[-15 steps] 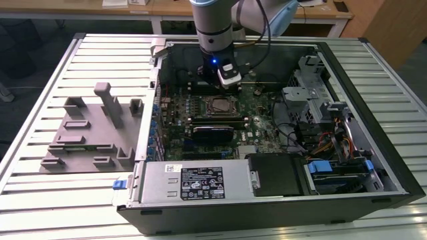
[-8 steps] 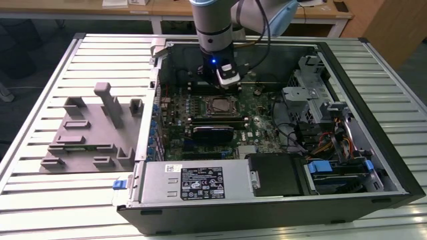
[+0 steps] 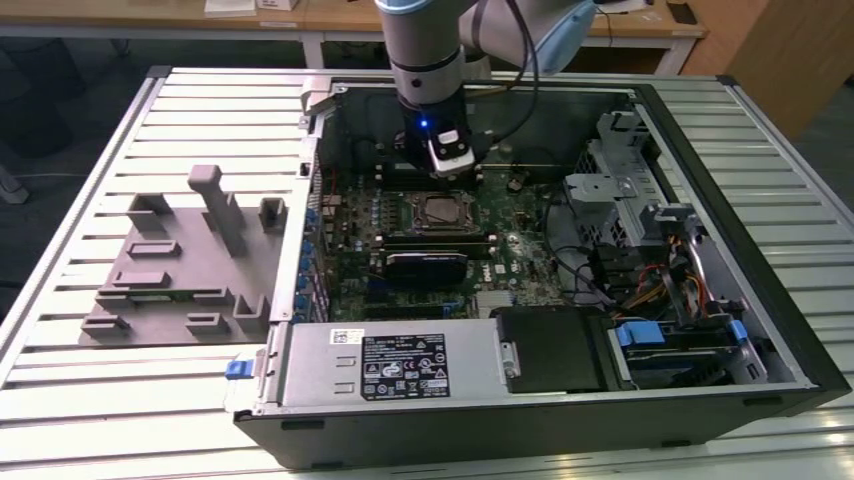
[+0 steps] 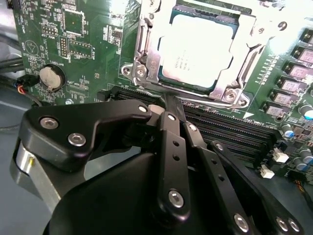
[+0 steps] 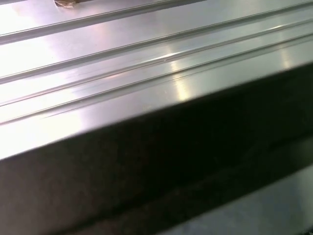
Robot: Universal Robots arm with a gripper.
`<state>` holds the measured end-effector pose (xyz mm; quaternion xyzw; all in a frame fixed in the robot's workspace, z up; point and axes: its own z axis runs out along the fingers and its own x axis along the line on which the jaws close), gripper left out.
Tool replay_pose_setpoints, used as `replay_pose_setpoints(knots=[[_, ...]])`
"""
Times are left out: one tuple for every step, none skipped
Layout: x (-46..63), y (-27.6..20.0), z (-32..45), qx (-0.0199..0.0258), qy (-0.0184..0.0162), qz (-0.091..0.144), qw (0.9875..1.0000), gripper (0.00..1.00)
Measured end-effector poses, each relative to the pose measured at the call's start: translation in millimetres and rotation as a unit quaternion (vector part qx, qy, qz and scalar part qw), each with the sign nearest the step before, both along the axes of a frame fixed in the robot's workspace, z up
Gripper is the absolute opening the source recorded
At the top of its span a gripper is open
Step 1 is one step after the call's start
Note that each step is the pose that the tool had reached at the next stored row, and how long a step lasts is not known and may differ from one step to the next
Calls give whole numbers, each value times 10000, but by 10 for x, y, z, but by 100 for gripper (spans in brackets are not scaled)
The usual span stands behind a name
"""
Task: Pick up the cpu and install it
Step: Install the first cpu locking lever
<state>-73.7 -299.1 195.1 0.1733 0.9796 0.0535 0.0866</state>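
A ribbed metal table [image 3: 80,250] stands before wooden desks [image 3: 267,20] behind.

An open computer case [image 3: 694,330] lies on the surface [image 3: 107,400], with a moulded fixture tray [image 3: 174,270] just beside it toward the exterior view's left edge. Inside the case, the cpu [image 4: 195,49] sits in the socket frame [image 4: 146,58] on the motherboard [image 3: 527,265]. The end effector [image 3: 451,160] hangs near the socket, toward the surface's far edge.
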Motion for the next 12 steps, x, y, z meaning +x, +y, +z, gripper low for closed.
replay_pose_setpoints(knots=[[-3,0,-2,-1,0,-23,10000,11],[-4,0,-4,-1,1,-45,10000,11],[-5,0,-6,-2,1,-65,10000,11],[-5,0,-8,-3,0,-85,10000,11],[-6,0,-11,-3,-1,-105,9999,11],[-6,0,-13,-2,-1,-123,9999,11],[-5,1,-18,1,-3,-136,9999,11],[-5,1,-22,0,-2,-149,9999,11],[-6,0,-23,-2,-1,-158,9999,11],[-6,0,-26,-4,1,-171,9999,11],[-4,0,-27,-4,1,-174,9998,11],[1,-1,-29,2,1,-175,9998,11]])
